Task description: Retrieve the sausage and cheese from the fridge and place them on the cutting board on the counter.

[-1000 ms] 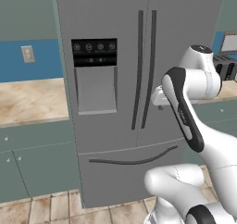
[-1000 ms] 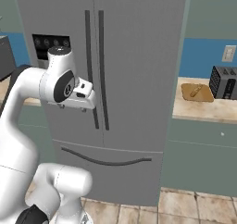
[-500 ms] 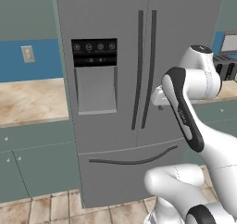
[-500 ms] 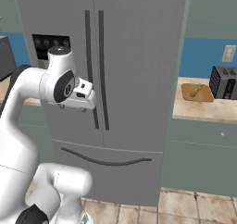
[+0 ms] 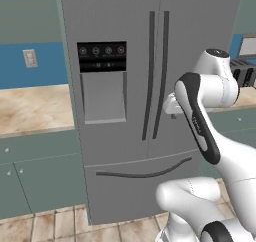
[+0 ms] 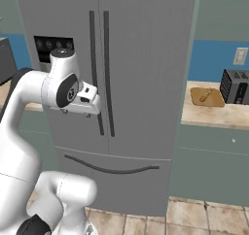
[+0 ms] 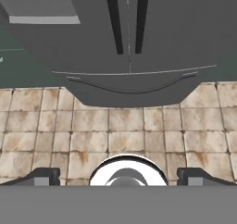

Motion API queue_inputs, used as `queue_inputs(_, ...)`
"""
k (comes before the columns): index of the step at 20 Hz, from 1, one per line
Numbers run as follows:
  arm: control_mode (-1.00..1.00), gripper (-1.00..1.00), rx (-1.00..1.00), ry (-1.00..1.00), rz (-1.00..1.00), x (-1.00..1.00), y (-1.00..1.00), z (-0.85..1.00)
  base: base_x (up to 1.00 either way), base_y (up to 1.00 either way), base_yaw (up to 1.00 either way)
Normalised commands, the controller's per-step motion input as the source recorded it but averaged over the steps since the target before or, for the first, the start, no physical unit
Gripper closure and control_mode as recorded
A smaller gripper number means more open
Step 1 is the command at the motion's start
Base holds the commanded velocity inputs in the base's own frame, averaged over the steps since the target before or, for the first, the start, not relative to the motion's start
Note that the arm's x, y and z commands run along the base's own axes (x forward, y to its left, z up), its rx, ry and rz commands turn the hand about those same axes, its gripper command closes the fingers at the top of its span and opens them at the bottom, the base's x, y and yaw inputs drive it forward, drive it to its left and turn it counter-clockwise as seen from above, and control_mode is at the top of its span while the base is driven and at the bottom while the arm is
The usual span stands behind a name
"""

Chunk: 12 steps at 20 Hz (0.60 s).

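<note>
Mostly matt steel, stone-look worktop and rough tile in front of you.
Your fridge (image 5: pixel 125 26) reads as brushed grey steel with a glossy black dispenser panel (image 5: pixel 101 56) and dark smooth handles (image 6: pixel 99 78). At 3 o'clock, the counter (image 6: pixel 219 115) looks polished marbled beige, bearing a wooden cutting board (image 6: pixel 206 96). The floor tiles (image 7: pixel 115 135) look worn and mottled.

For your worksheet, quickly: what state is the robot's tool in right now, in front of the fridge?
Tool: open, fingertips wide apart, holding nothing; it faces the closed fridge without touching it.
</note>
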Motion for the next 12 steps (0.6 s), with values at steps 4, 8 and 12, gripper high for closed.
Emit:
queue_inputs(4, -1.0, -1.0, 0.0, -0.11, 0.05, 0.02, -0.03, -0.09, 0.0, 0.0, 0.0)
queue_inputs(8, -1.0, -1.0, 0.0, -0.31, 0.04, 0.28, -0.1, -0.04, 0.0, 0.0, 0.0)
queue_inputs(12, -1.0, -1.0, 0.0, -0.16, 0.0, 0.43, -0.01, 0.03, 0.0, 0.0, 0.0)
